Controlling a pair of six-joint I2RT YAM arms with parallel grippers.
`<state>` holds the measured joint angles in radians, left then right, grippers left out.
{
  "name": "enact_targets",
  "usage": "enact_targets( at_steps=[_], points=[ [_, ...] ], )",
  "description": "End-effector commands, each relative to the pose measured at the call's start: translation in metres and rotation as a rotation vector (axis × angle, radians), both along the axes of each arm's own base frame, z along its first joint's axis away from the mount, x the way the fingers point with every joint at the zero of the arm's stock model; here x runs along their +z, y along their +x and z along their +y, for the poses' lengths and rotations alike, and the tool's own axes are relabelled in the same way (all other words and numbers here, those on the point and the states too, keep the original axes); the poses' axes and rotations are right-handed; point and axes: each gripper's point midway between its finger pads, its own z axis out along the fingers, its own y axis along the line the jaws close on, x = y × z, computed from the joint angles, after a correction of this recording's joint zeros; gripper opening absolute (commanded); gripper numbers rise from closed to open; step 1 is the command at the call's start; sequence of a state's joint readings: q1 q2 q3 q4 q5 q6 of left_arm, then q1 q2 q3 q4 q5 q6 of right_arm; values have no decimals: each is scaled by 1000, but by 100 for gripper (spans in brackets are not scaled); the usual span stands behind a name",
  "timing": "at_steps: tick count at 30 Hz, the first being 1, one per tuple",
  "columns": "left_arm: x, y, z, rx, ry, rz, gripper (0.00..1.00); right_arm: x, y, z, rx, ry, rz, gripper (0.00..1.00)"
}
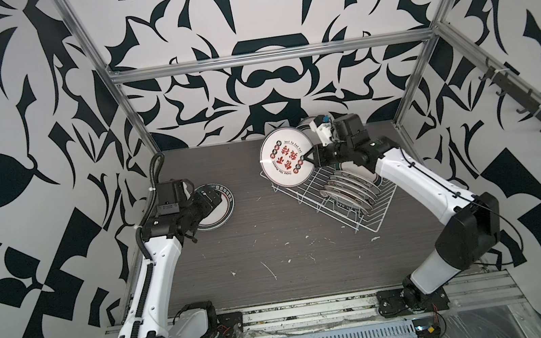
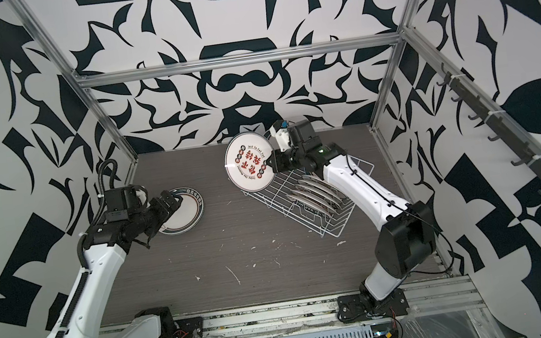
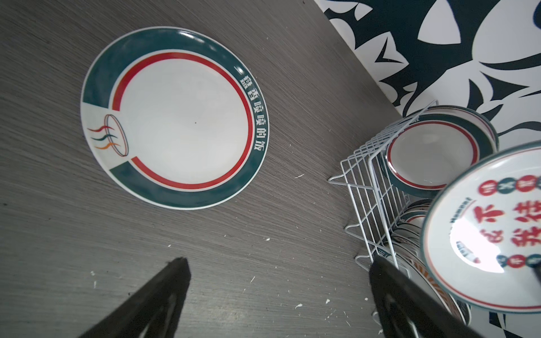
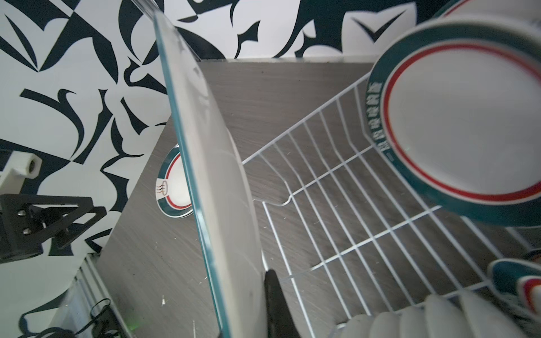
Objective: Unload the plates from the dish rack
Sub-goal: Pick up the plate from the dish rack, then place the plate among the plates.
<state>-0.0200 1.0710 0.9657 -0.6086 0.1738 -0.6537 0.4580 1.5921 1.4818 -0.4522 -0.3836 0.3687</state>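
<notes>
Left of the dish rack [image 1: 372,215], the left end effector [image 1: 214,198] hovers wide open above a green-rimmed plate [image 1: 223,213] lying flat on the desk [image 1: 272,244]. In the rack, several plates [image 1: 346,190] stand on edge. Over its far end, the right end effector [image 1: 306,158] pinches the rim of a red-character plate [image 1: 282,163].

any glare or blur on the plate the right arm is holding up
Left wrist view: the red-character plate is soft, with a white glare patch across its print, while the flat green-rimmed plate is sharp. Right wrist view: the same plate is edge-on and blurred near the lens. In a top view: only a small glint on its rim.
</notes>
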Motion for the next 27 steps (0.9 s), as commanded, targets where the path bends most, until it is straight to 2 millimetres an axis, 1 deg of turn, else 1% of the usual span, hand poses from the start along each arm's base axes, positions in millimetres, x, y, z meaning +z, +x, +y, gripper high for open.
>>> enact_targets(
  at_steps=[1, 5, 9, 14, 18, 22, 26, 27],
  points=[
    [6, -2, 0, -12, 15, -12, 99, 49, -20, 40, -6, 182, -24, 0],
    [12, 2, -12, -53, -53, -54, 99, 34, -29, 69, -19, 276, 77, 0],
    [16, 7, -28, -105, -135, -74, 99, 17, -35, 93, -24, 303, 147, 0],
    [6, 13, -36, -124, -193, -61, 99, 0, -40, 119, -11, 372, 265, 0],
    [0, 16, -41, -133, -227, -56, 99, -6, -45, 135, 0, 436, 338, 0],
    [-4, 18, -41, -132, -231, -46, 99, -11, -48, 147, 18, 506, 392, 0],
    [-8, 20, -43, -135, -246, -39, 95, -11, -50, 156, 38, 560, 426, 0],
    [-10, 20, -44, -138, -250, -36, 92, -12, -51, 158, 42, 563, 431, 0]
  ],
)
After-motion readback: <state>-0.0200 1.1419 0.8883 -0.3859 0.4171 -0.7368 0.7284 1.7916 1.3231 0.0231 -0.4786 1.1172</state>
